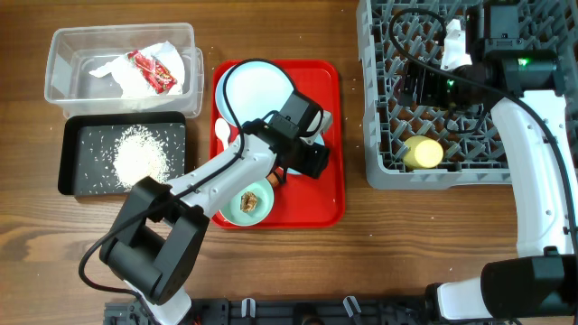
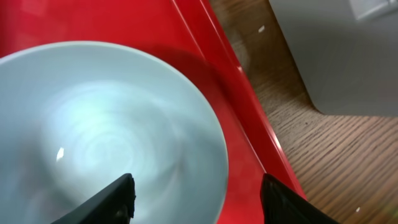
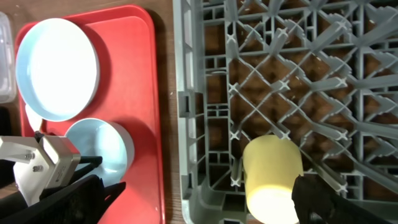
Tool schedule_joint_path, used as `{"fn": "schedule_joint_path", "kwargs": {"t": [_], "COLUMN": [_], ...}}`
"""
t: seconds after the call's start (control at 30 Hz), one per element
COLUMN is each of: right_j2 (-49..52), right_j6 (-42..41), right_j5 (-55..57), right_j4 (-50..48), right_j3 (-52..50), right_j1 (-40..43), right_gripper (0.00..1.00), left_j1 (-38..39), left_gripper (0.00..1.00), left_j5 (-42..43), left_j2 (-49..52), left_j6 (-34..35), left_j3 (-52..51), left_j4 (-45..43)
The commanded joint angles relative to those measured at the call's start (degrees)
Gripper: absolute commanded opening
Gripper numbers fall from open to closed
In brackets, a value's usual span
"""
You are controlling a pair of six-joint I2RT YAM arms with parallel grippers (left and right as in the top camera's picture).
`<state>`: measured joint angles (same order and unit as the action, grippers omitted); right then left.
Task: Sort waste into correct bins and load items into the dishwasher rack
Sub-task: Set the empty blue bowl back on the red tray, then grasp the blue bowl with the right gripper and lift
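Over the red tray (image 1: pixel 327 194) on the worktop (image 1: pixel 271 271), the left gripper (image 1: pixel 303 160) is seen from overhead between the plate (image 1: pixel 256 90) and the teal bowl (image 1: pixel 246 204) that holds a brown lump (image 1: pixel 250 199). The rack (image 1: pixel 433 177) lies close beside the tray, with a yellow cup (image 1: pixel 423 153) in it.

Through the left wrist, the gripper (image 2: pixel 198 186) is shown spread and empty, with the rim of a pale bowl (image 2: pixel 106 124) between its fingers (image 2: pixel 121 196). That rim is best taken with one finger inside and one outside, seated fully before closing, since the glossy wall may slip.

Through the right wrist, the right gripper (image 3: pixel 205 193) is shown spread and empty above the rack (image 3: pixel 280 74). Room beside the cup (image 3: pixel 272 171) should be kept for the pale bowl (image 3: pixel 102 146).
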<state>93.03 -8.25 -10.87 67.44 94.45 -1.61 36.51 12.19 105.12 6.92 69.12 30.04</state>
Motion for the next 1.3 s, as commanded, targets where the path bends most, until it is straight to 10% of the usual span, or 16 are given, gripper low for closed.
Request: {"fn": "schedule_joint_path", "kwargs": {"t": [0.0, 0.67, 1.07, 1.27], "right_j2": [0.20, 10.93, 24.72, 24.74], "right_j6": [0.76, -6.93, -6.95, -6.95], "right_j5": [-3.06, -8.39, -8.39, -7.50], "right_j4": [-1.49, -20.90, -21.55, -22.49], "right_j3": [0.68, -8.68, -9.01, -10.08], "right_j1": [0.22, -18.34, -20.94, -20.96], "right_gripper": [1.00, 0.85, 0.40, 0.33], "left_j1": [-1.79, -40.74, -42.75, -42.75], "left_gripper": [0.68, 0.84, 0.84, 0.85], "left_j5": [-0.74, 6.45, 6.23, 6.23], "left_j2": [-3.96, -18.12, -18.10, -18.10], "left_j6": [2.97, 10.27, 9.84, 9.86], "left_j3": [5.81, 14.56, 14.40, 14.40], "left_j4": [2.86, 16.65, 18.86, 18.88]}}
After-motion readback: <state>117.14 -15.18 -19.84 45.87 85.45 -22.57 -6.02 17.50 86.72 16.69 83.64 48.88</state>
